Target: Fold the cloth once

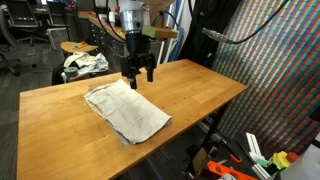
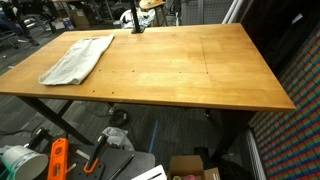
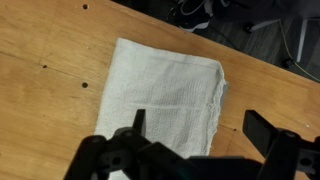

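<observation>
The cloth (image 1: pixel 125 110) is lying flat on the wooden desk (image 1: pixel 205 90), and the gripper (image 1: pixel 138 72) is hanging above the cloth's far edge with its fingers spread apart and grasping nothing. In an exterior view the cloth (image 2: pixel 78 58) is stretching along one short edge of the desk (image 2: pixel 200 70), towards the far corner. The rest of the top is showing bare, and a post (image 2: pixel 137 24) is appearing as a small dark shape at the far long edge. The wrist view is looking straight down on the cloth (image 3: pixel 165 95) and showing its woven texture and one slightly rumpled side. The two dark fingers (image 3: pixel 138 120) are standing wide apart over its near part, not touching it. Both exterior views are showing a white-and-dark fabric bundle (image 1: pixel 85 63) sitting beyond the desk's far edge.
</observation>
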Available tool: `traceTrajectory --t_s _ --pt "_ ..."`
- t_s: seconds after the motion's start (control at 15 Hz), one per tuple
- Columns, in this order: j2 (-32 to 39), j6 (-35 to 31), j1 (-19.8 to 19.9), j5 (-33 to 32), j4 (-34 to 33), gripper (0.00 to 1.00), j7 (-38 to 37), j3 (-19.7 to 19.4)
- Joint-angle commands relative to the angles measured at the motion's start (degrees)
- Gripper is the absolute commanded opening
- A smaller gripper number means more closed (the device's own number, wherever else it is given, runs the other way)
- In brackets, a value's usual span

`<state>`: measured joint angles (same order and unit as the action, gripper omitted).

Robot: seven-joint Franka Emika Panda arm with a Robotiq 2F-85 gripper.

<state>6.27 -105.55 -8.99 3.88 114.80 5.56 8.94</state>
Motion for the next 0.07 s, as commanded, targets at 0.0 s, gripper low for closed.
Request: traceTrajectory --t_s 0.0 --pt "0.07 0.18 0.07 -0.02 -0.01 1.0 -0.04 0.04"
